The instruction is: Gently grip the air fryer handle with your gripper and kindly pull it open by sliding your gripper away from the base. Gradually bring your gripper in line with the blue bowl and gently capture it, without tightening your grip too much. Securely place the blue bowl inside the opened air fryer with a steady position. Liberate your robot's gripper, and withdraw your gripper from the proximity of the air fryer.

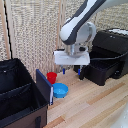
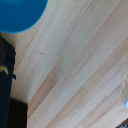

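Exterior view: tool (image 1: 71, 71) hangs above the tabletop (image 1: 95, 105), white block with two dark-blue fingers pointing down, a clear gap between the tips, nothing held. Blue bowl (image 1: 60, 90) sits on the wood below the tool and off toward the exterior view's left, apart from the fingers. Small red cup (image 1: 51, 77) stands just behind the bowl, level with the fingertips in the picture. Air fryer (image 1: 107, 56) is on the tool's other side, toward the exterior view's right, close to the white block; its handle cannot be made out, and the drawer is out. Black fabric crate (image 1: 20, 97) with a blue panel lies beyond the bowl, farthest from the tool

Wrist view: mostly pale wood planks of the tabletop (image 2: 75, 65). Blue bowl's (image 2: 20, 14) rim fills one corner. Dark edge of the crate (image 2: 6, 85) runs along the side below it. Fingers not visible here
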